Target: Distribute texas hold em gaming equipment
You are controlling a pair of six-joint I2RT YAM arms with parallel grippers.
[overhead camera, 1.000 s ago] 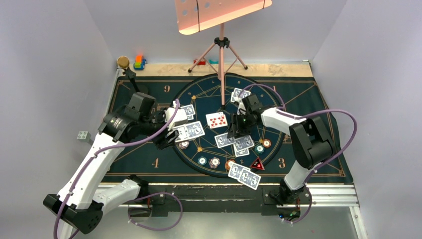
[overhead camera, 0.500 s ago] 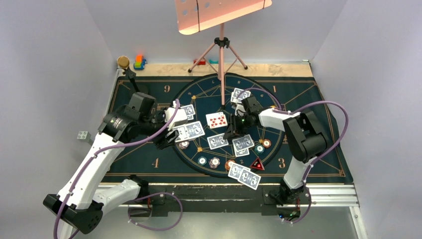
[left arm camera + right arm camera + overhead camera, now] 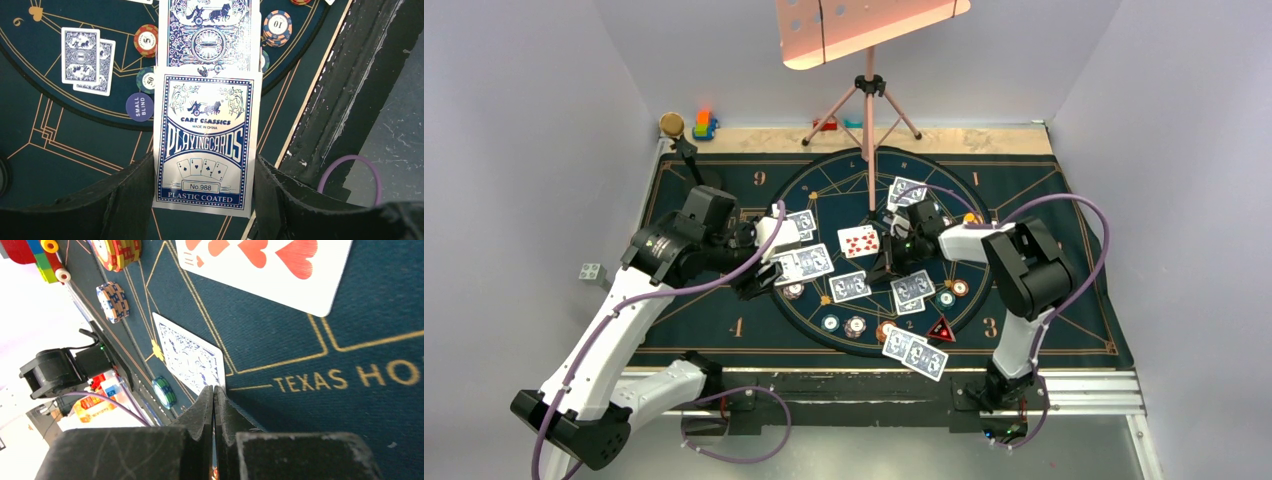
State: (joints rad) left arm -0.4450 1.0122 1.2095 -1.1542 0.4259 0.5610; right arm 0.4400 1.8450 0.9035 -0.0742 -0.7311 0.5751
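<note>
My left gripper (image 3: 205, 170) is shut on a blue-and-white playing card box (image 3: 205, 145), and a blue-backed card (image 3: 210, 35) sticks out of its far end. From above, that box (image 3: 804, 263) hangs over the left part of the round mat. My right gripper (image 3: 214, 390) is shut, and its tips meet the near corner of a blue-backed card (image 3: 192, 357) that lies flat. I cannot tell whether the corner is pinched. From above, the same card (image 3: 849, 285) lies left of the right gripper (image 3: 886, 268). A face-up red card (image 3: 859, 240) lies nearby.
Striped chips (image 3: 855, 325) and a red triangular marker (image 3: 941, 330) sit near the mat's (image 3: 1044, 200) front. More face-down cards lie at the front (image 3: 914, 352) and back (image 3: 907, 190). A tripod stand (image 3: 869, 100) rises behind. Toy blocks (image 3: 704, 125) stand at the back left.
The right gripper has closed and moved slightly left. The blue-backed card at its tips has slid left with it. The left arm and box have stayed put.
</note>
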